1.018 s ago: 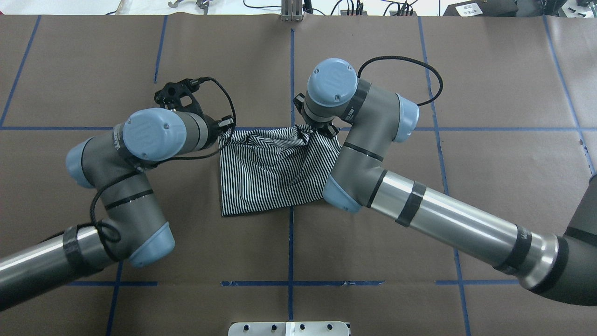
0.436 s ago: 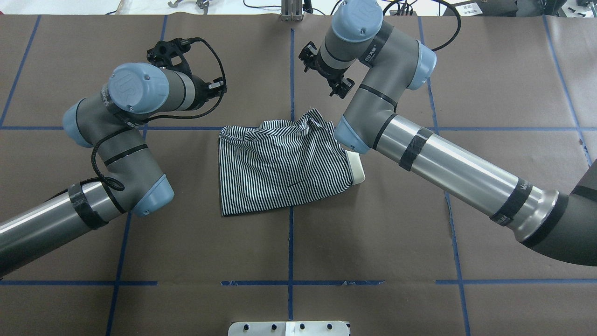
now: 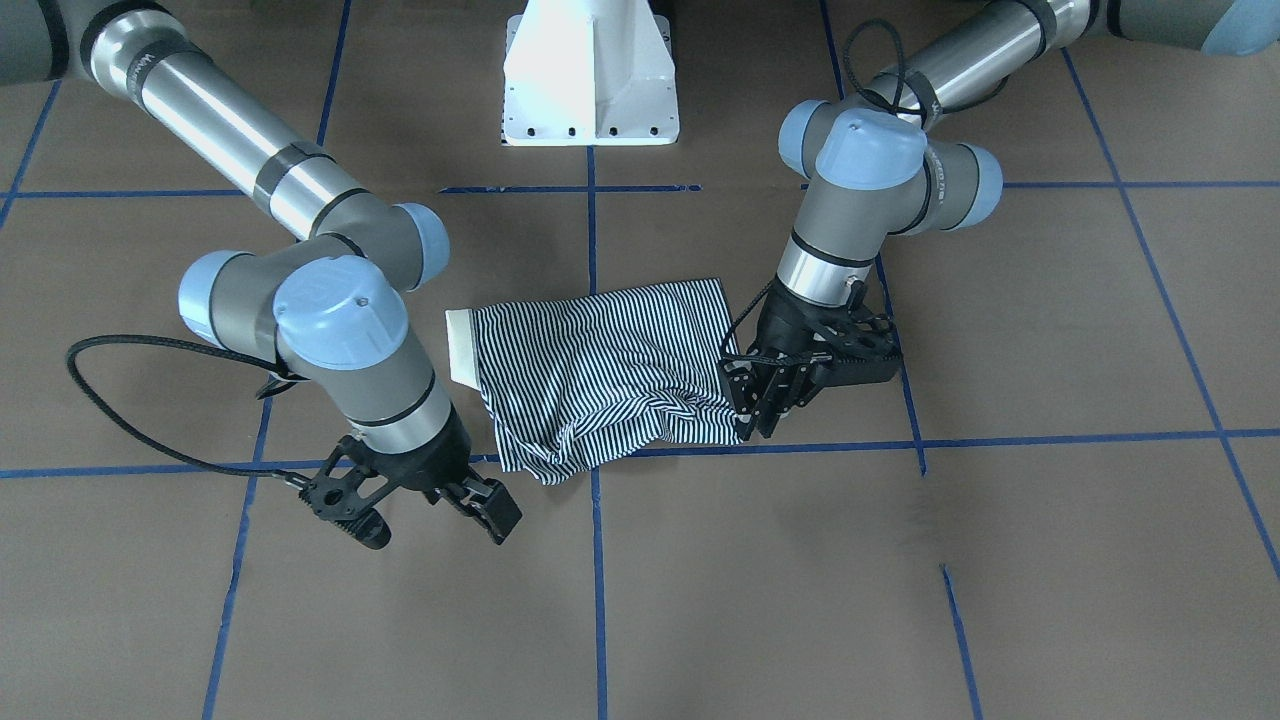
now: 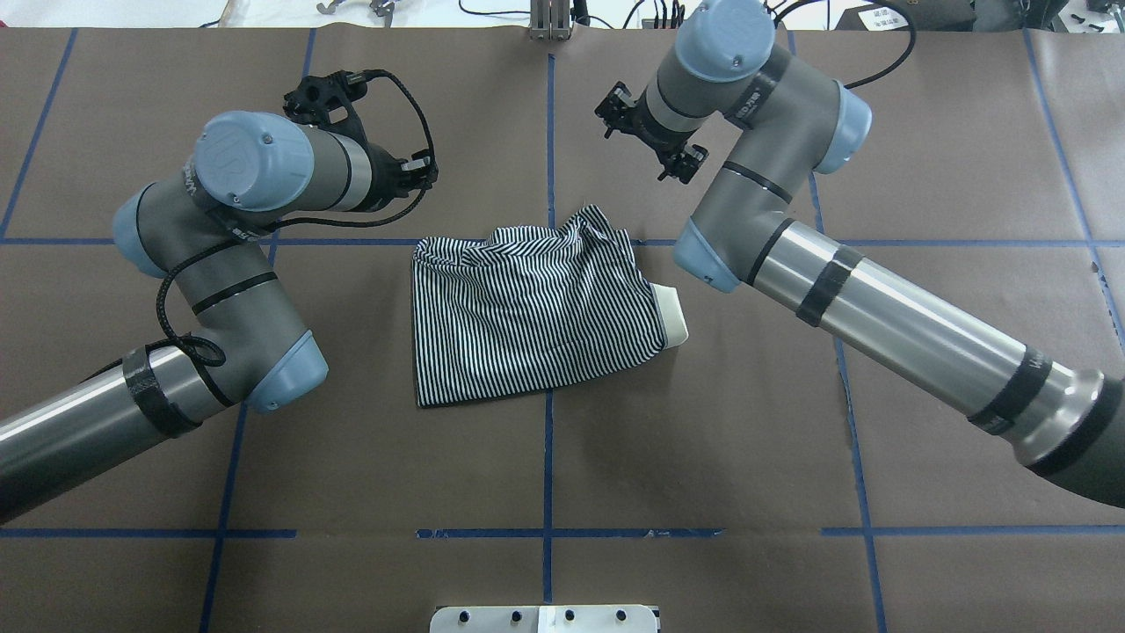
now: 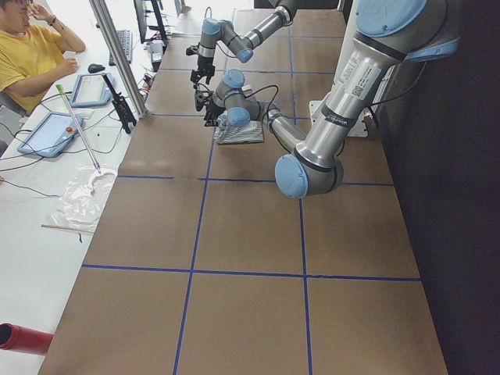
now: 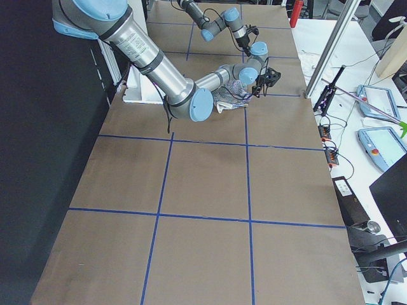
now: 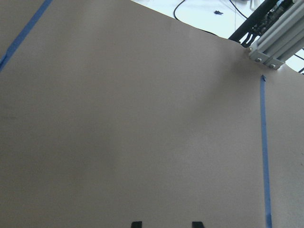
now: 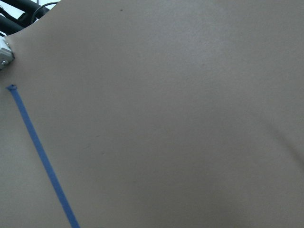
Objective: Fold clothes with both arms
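Observation:
The striped polo shirt (image 4: 532, 316) lies folded into a rough square at the table's middle. Its cream collar (image 4: 675, 316) pokes out on the right side, and its far edge (image 3: 600, 440) is rumpled. My left gripper (image 4: 417, 171) hovers just beyond the shirt's far left corner. It shows low beside that corner in the front view (image 3: 762, 405). The left wrist view shows its fingertips (image 7: 137, 223) apart over bare table. My right gripper (image 4: 650, 136) is raised beyond the shirt's far right corner, open and empty, with a finger (image 3: 495, 515) showing in the front view.
The brown table cover carries a grid of blue tape lines (image 4: 548, 440). The white pedestal base (image 3: 590, 70) stands at the robot's side. A metal post (image 4: 549, 22) rises at the far edge. A person (image 5: 31, 55) sits at a side desk with tablets.
Both grippers let go of the shirt's far edge and drew back toward the far side of the table. The right arm rose highest. The shirt settled flat and its collar came into sight.

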`<state>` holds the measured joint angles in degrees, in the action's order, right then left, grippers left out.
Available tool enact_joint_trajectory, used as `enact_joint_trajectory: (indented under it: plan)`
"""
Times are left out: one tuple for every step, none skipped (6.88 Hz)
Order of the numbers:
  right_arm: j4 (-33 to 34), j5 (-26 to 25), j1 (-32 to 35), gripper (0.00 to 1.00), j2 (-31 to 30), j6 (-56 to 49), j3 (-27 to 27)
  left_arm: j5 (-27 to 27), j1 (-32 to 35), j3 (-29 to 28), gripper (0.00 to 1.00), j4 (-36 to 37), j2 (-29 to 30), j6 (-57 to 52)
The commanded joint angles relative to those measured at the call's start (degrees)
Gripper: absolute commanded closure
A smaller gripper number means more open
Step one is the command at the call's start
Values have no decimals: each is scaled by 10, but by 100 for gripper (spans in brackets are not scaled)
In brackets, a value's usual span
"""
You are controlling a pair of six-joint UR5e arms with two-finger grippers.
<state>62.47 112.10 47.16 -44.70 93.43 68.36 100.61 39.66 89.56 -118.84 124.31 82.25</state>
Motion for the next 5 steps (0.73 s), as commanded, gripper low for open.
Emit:
enact_joint_trajectory:
  plan:
    - [-1, 21, 16, 0, -46, -44, 39, 48, -70, 14, 100, 44, 11, -8]
    - [-1, 20, 15, 0, -46, -44, 42, 70, -84, -24, 100, 47, 30, -47]
    - [-1, 19, 15, 0, -46, -43, 43, 103, -85, -43, 100, 47, 47, -56]
    - [-2, 19, 15, 0, -47, -43, 45, 101, -85, -72, 100, 34, 57, -64]
    - [-1, 19, 15, 0, -49, -39, 52, 99, -69, -92, 100, 17, 62, -89]
